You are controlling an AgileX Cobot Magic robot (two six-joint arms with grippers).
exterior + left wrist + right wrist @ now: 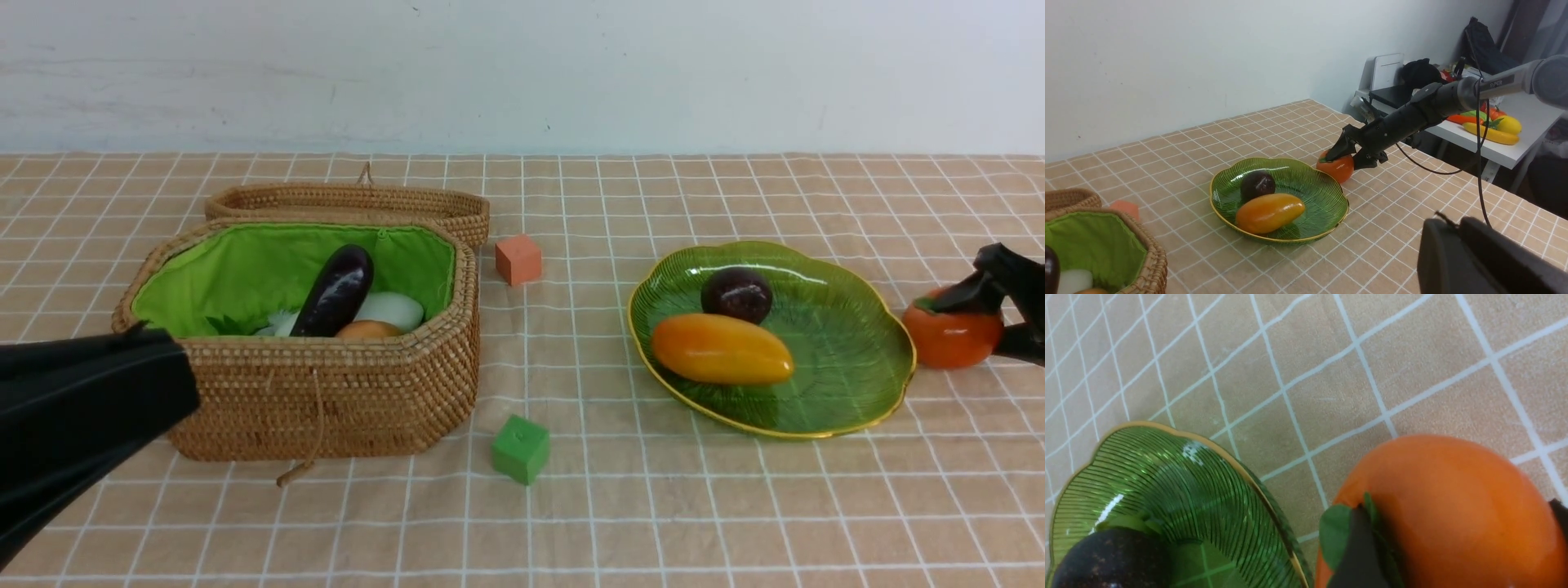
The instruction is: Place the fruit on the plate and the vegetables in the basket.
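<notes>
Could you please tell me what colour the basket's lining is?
Bright green lining in the basket, clearest in the front view.

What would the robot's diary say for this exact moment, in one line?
right gripper: jaws around persimmon, beside plate | left gripper: shut, idle | remaining: persimmon onto plate

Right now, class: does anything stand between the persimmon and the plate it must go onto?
Nothing visible does. The persimmon sits beside the plate, between the right hand's fingers, with only bare tablecloth between fruit and rim.

Glossy persimmon [1453, 506], seemingly glass plate [1167, 477]
</notes>
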